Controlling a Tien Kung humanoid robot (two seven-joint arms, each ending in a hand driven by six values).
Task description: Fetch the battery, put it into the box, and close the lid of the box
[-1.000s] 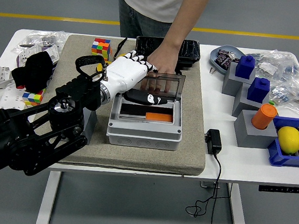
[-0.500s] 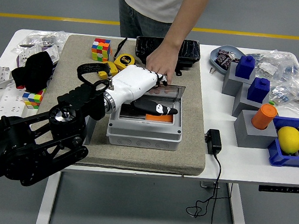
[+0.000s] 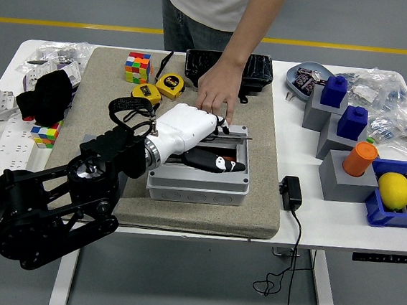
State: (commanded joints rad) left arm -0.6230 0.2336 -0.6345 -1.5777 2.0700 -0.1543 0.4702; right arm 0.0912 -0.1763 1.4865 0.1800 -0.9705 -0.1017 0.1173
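The grey box (image 3: 197, 184) sits on the beige mat (image 3: 256, 201) in the head view. Its clear lid (image 3: 237, 138) is tipped down about halfway over the opening. My left hand (image 3: 222, 143), white with black fingertips, lies on top of the lid with its fingers half curled and grips nothing; the thumb (image 3: 220, 164) stretches across the front of the lid. The battery is mostly hidden under my hand and the lid. A person's hand (image 3: 215, 92) rests at the box's back edge, fingertips touching the lid's hinge side.
Behind the box lie a yellow tape measure (image 3: 170, 84), a Rubik's cube (image 3: 137, 67) and a black tray (image 3: 230, 66). A black adapter (image 3: 290, 192) with its cable lies right of the mat. Grey blocks (image 3: 338, 176) and a lemon (image 3: 394, 190) in a blue bin stand far right.
My left hand has moved right and down over the box, pushing the lid from upright to about half closed. The orange battery is now mostly covered. The person's hand has stayed at the back edge.
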